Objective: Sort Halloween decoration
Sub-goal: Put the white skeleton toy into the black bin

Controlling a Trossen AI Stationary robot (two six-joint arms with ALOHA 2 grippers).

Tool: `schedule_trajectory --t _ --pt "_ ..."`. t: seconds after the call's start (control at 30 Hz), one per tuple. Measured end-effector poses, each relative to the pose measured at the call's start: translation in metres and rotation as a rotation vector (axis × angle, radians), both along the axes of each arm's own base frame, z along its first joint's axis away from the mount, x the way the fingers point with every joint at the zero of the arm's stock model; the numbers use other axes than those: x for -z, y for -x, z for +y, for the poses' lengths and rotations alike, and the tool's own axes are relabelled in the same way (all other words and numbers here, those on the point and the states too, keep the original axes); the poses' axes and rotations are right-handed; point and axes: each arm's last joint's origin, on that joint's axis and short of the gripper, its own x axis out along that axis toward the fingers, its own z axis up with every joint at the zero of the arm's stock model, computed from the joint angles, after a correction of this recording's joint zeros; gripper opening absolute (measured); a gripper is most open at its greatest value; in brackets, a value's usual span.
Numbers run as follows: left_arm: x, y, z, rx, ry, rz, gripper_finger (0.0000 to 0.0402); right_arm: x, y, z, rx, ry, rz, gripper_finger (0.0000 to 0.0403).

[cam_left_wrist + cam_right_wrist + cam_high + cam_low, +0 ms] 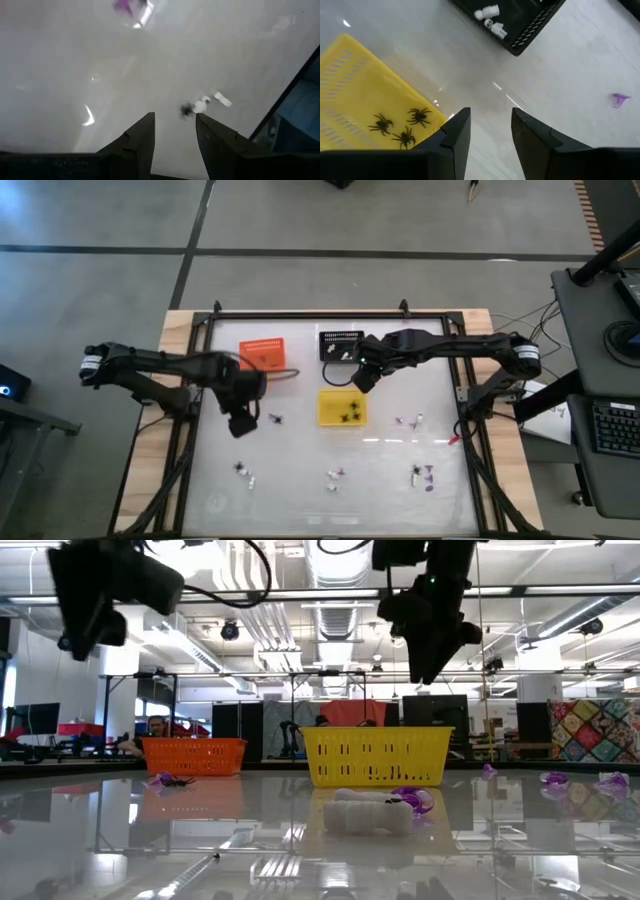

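Note:
Tiny decoration pieces lie scattered on the white table: a purple one (274, 419), a black spider (240, 468) with white pieces (253, 480), and more white and purple ones (333, 477) (422, 476) (406, 421). My left gripper (243, 423) (175, 116) hovers open and empty above the table; the spider (186, 111) and white pieces (202, 105) lie just beyond its fingertips. My right gripper (362, 378) (491, 111) hangs open and empty between the yellow basket (365, 95), which holds three black spiders (402, 125), and the black basket (520, 25), which holds white pieces (489, 15).
An orange basket (263, 352) stands at the far left, beside the black basket (341, 345); the yellow basket (342, 407) sits mid-table. A dark frame (330, 315) borders the table. In the low view both arms (95, 595) (430, 620) hang well above the surface.

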Motion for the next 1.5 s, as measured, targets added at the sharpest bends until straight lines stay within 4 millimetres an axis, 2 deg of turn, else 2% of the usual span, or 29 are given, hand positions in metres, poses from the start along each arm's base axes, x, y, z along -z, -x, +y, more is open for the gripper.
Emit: schedule_trajectory --t 0.3,0.57,0.73,0.83,1.1,1.5 --pt "0.0 0.003 -0.045 -0.13 0.018 0.033 0.0125 -0.004 0.002 0.0 -0.041 0.016 -0.005 0.0128" --pt "-0.003 0.0 -0.065 -0.301 0.038 -0.01 0.0125 -0.002 0.001 0.0 -0.048 0.018 -0.005 0.0128" --pt "-0.006 -0.006 -0.079 -0.331 0.064 -0.116 0.0125 -0.002 0.001 0.001 -0.032 0.012 -0.008 0.0128" --pt "-0.004 -0.005 -0.09 -0.362 0.054 -0.124 0.0125 -0.002 0.002 0.001 0.001 0.002 -0.013 0.0128" --pt "0.018 -0.003 -0.129 -0.39 0.04 -0.029 0.0125 0.0 0.007 0.007 0.059 -0.034 0.04 0.0128" --pt "0.069 -0.022 -0.153 -0.522 -0.014 0.162 0.0125 0.001 0.007 0.018 -0.049 -0.012 0.074 0.0128"
